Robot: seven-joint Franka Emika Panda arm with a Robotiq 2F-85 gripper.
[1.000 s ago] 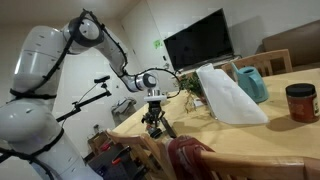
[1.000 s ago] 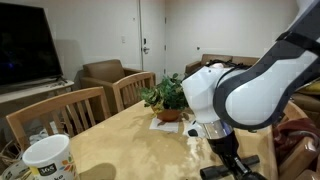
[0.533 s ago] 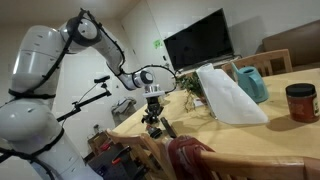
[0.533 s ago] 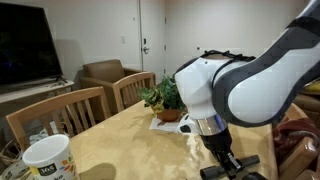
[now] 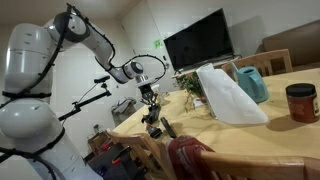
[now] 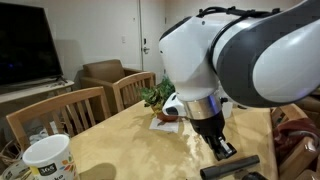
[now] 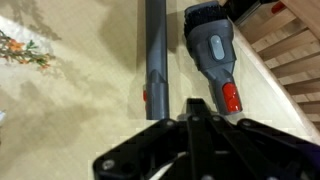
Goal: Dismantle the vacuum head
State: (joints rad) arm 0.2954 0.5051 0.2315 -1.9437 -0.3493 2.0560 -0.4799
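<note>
While the gripper (image 7: 190,125) hovered close by, its jaws shut, the vacuum head (image 7: 212,55) lay just right of a tube (image 7: 155,50): likely light, stiff, slick plastic, best pinched across its neck.

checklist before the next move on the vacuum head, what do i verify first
1. Vacuum head in view: ok. It lies flat on the table, with its red button at the end nearer the tool.
2. Head apart from the dark tube: ok. A strip of table shows between them.
3. Tool lined up on the head: not ok. In the wrist view it sits between the tube and the head.
4. Tool open or shut: shut.
5. Room at the table edge: cannot tell. The head lies on the side by the chair slats.
</note>
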